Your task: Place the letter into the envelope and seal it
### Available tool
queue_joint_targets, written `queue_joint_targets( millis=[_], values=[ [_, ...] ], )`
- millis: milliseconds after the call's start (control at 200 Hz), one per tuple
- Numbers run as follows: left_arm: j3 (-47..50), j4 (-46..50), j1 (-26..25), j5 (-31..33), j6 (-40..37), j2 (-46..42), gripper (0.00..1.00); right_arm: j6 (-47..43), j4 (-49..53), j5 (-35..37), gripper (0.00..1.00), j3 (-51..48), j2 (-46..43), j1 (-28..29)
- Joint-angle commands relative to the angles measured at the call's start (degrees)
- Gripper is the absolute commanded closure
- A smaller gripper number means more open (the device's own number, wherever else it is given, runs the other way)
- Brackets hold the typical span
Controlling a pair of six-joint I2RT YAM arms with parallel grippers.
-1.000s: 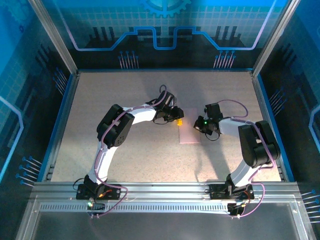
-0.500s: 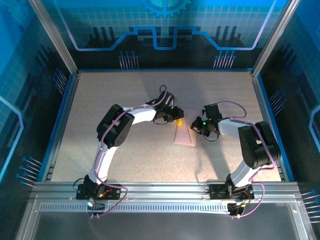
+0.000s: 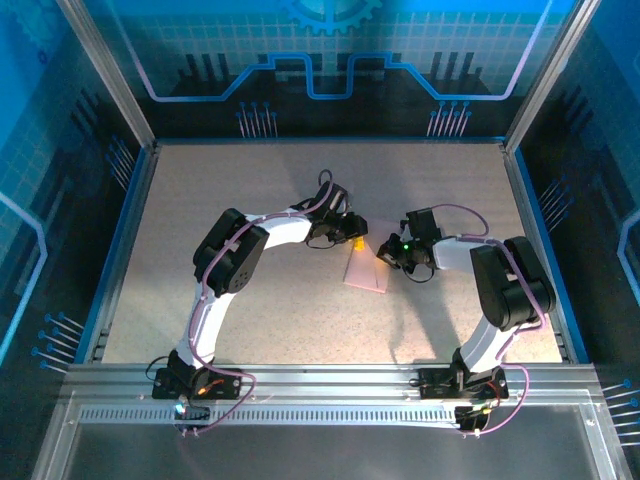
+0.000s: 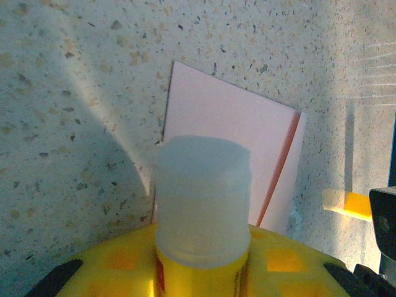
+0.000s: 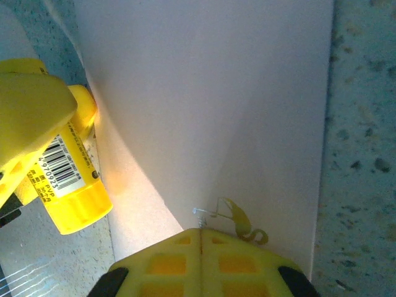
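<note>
The pale pink envelope (image 3: 366, 271) lies flat and skewed on the table between the two arms; in the left wrist view the envelope (image 4: 232, 127) has a thin reddish line along its right edge. The letter is hidden. My left gripper (image 3: 350, 236) hangs over the envelope's far left corner, shut on a yellow glue stick (image 4: 201, 247) with a whitish cap; the glue stick (image 5: 69, 179) shows its barcode. My right gripper (image 5: 201, 234) is shut, tips together at the envelope's (image 5: 210, 105) right edge. From above the right gripper (image 3: 389, 253) sits at the envelope's right side.
A speckled beige table (image 3: 250, 180) is bounded by blue rails and metal posts. A small yellow and white piece (image 4: 346, 203) sits off the envelope's right corner beside a dark part; I cannot tell what it is.
My right gripper has moved left, and the envelope has slid and swung left with it, from square to skewed. The left gripper and glue stick have stayed put.
</note>
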State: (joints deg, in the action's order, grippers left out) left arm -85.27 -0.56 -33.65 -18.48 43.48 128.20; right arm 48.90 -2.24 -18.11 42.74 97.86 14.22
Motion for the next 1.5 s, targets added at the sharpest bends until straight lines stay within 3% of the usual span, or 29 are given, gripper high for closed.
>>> queue_joint_targets(
  millis=[0, 690, 1141, 1496],
  values=[
    [2.4, 3.4, -1.1, -2.0, -0.8, 1.4, 0.92, -0.5, 1.6, 2.0, 1.0, -1.9, 2.6, 1.4],
    [8.9, -0.2, -1.2, -0.8, 1.6, -1.6, 0.93, 0.6, 3.1, -1.7, 1.0, 5.5, -1.0, -0.8],
    [9.7, -0.6, -1.3, -0.3, 3.4, -3.2, 0.95, 2.2, -0.7, -1.4, 1.0, 0.5, 4.3, 0.0],
    [10.7, 0.0, -1.5, 0.6, 4.2, -5.0, 0.96, 1.7, 0.3, -2.0, 1.0, 2.4, 2.7, -1.0]
  ],
)
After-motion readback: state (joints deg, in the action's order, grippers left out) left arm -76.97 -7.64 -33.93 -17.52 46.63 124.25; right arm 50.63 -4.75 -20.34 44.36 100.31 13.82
